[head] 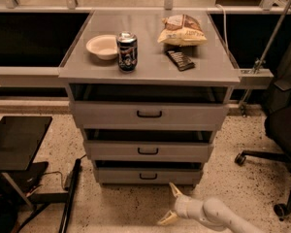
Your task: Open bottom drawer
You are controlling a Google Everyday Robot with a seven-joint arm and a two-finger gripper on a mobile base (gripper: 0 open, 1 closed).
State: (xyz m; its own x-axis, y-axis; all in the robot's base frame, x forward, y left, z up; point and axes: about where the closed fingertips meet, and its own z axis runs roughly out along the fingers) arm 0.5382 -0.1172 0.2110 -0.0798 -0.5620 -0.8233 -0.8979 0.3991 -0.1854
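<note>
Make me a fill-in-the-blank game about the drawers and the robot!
1. The cabinet has ___ drawers.
2. The can stands beside the white ___.
3. The tool, fingers open, hovers low over the floor in front of the bottom drawer, not touching its black ___.
Missing words: three; bowl; handle.

The grey cabinet has three flat-fronted drawers: one top drawer (149, 114), one middle drawer (148, 151) and one bottom drawer (148, 175), each with one black bar handle. The grey worktop (150, 73) carries four things: one white bowl (103, 46), one dark drinks can (127, 52), one yellowish crisp bag (182, 31) and one dark flat snack bar (180, 59). One end effector (170, 205), with its two cream fingers spread apart, is low near the floor, just in front of the bottom drawer.
</note>
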